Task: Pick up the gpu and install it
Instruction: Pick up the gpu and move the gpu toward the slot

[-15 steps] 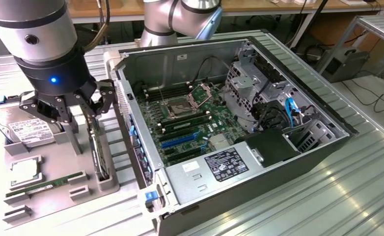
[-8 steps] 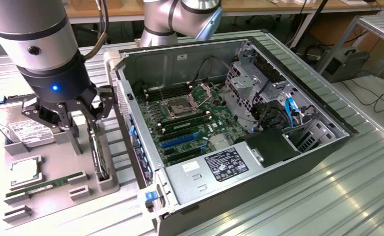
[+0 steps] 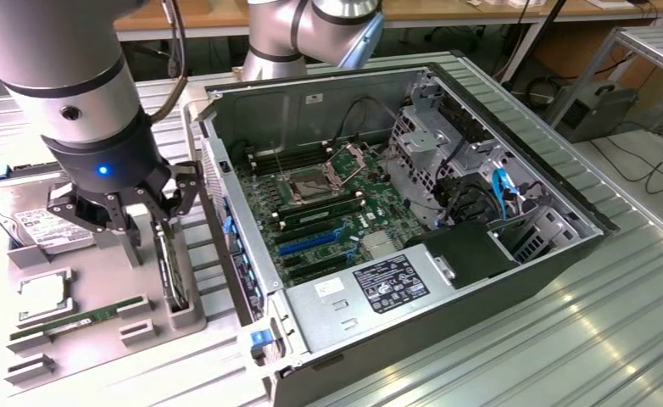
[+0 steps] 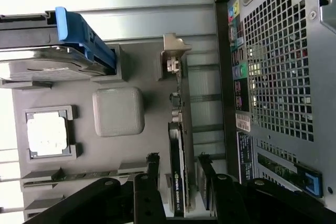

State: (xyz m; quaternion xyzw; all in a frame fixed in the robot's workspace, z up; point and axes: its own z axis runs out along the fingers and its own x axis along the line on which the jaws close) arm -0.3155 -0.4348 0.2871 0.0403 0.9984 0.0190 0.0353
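The gpu [image 4: 177, 140] is a thin dark card standing on edge in a slot of the grey holder tray [image 4: 136, 77], its pale metal bracket [image 4: 173, 51] at the far end. In the exterior view the gpu [image 3: 172, 270] stands just beside the open computer case [image 3: 422, 212]. My gripper [image 4: 177, 158] is open, with one black finger [image 4: 153, 162] on each side of the card and a gap showing on both sides. My gripper [image 3: 156, 222] hangs low over the tray in the exterior view, right above the card's upper edge.
The tray also holds a silver hard drive [image 3: 47, 227] in a blue caddy [image 4: 84, 38], a CPU [image 3: 40, 292] and a green memory stick [image 3: 74, 322]. The case's perforated rear panel [image 4: 278, 77] stands close beside the card. Blue slots [image 3: 309, 244] lie on the motherboard.
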